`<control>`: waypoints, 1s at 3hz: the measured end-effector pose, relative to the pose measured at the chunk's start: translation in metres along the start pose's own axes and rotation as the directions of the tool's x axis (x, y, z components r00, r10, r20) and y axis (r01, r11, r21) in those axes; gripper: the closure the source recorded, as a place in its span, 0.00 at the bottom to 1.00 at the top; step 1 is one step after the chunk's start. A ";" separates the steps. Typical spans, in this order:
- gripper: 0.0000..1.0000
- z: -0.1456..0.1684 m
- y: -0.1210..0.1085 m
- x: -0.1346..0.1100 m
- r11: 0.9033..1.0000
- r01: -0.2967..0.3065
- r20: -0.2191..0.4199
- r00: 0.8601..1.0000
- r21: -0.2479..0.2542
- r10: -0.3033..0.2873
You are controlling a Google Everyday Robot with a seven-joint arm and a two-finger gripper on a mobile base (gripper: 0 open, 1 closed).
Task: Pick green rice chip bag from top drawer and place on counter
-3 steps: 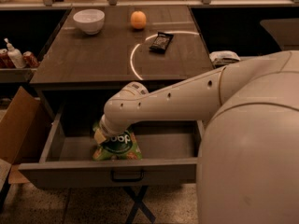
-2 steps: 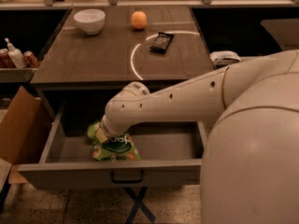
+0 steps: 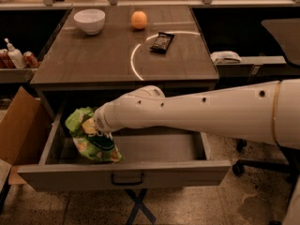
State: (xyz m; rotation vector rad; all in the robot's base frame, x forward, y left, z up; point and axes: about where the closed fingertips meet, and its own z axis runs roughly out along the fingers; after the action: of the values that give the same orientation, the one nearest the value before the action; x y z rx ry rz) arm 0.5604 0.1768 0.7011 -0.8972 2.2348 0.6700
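Note:
The green rice chip bag [image 3: 93, 142] stands tilted in the left part of the open top drawer [image 3: 126, 172], its top crumpled. My gripper [image 3: 95, 124] is at the end of the white arm that reaches in from the right, pressed into the bag's upper part and shut on it. The fingers are mostly hidden by the wrist and the bag. The counter [image 3: 93, 60] with its pale arc lies above and behind the drawer.
On the counter are a white bowl [image 3: 89, 20], an orange [image 3: 138, 19] and a small black wrapper [image 3: 162, 42]. A cardboard box [image 3: 18, 125] stands left of the drawer. Bottles [image 3: 14, 56] sit on a left shelf. A chair base [image 3: 243, 165] is at the right.
The gripper and the bag have moved left together in the drawer, and the bag now stands more upright and higher.

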 end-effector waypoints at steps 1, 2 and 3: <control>1.00 -0.014 0.013 -0.027 0.990 -0.057 0.106 0.992 -0.126 0.071; 1.00 -0.024 0.018 -0.028 0.992 -0.017 0.130 0.991 -0.123 0.033; 1.00 -0.023 0.018 -0.028 0.992 -0.021 0.127 0.991 -0.123 0.037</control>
State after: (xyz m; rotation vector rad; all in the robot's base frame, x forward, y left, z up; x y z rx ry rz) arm 0.5554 0.1853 0.7401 -0.8564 2.1142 0.8614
